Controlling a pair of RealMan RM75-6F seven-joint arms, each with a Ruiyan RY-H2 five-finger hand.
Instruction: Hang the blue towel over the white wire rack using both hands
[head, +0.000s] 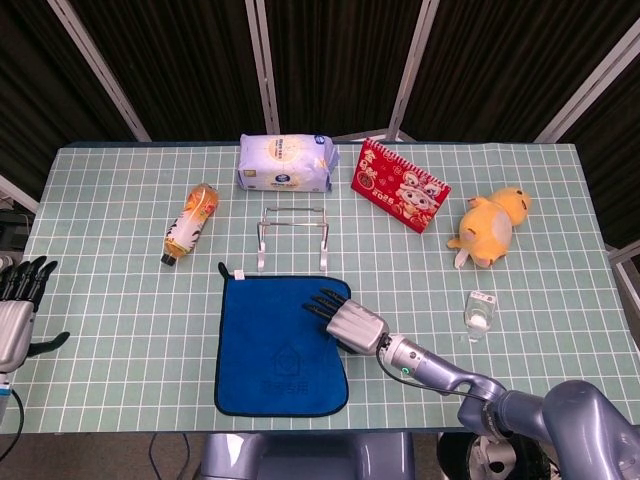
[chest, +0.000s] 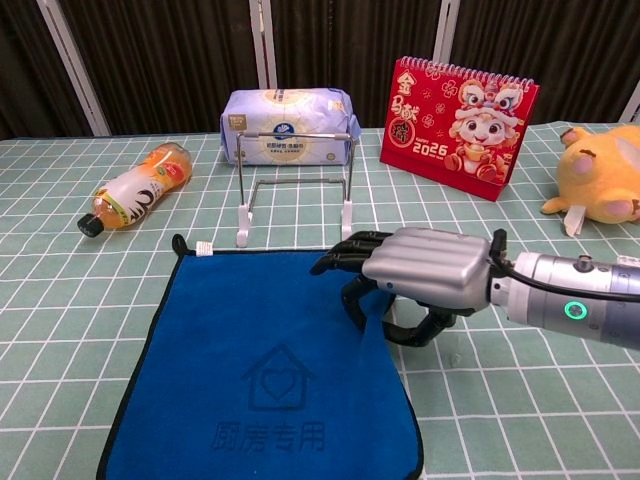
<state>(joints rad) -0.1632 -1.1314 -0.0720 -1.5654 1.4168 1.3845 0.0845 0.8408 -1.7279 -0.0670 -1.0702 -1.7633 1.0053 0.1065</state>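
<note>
The blue towel (head: 280, 345) (chest: 250, 370) lies flat on the table in front of the white wire rack (head: 292, 235) (chest: 295, 185), which stands upright just beyond its far edge. My right hand (head: 340, 315) (chest: 420, 270) is over the towel's right edge. Its fingers lie on top and its thumb curls under the edge, so the cloth is pinched and bunched up there. Only the head view shows my left hand (head: 15, 300), at the table's left edge far from the towel, with fingers spread and nothing in it.
Behind the rack lies a pack of tissues (head: 286, 162) (chest: 288, 125), with a red calendar (head: 400, 185) (chest: 462, 112) to its right. An orange drink bottle (head: 190, 222) (chest: 135, 187) lies at the left. A yellow plush toy (head: 490, 225) (chest: 600, 190) and a small clear container (head: 480, 312) sit at the right.
</note>
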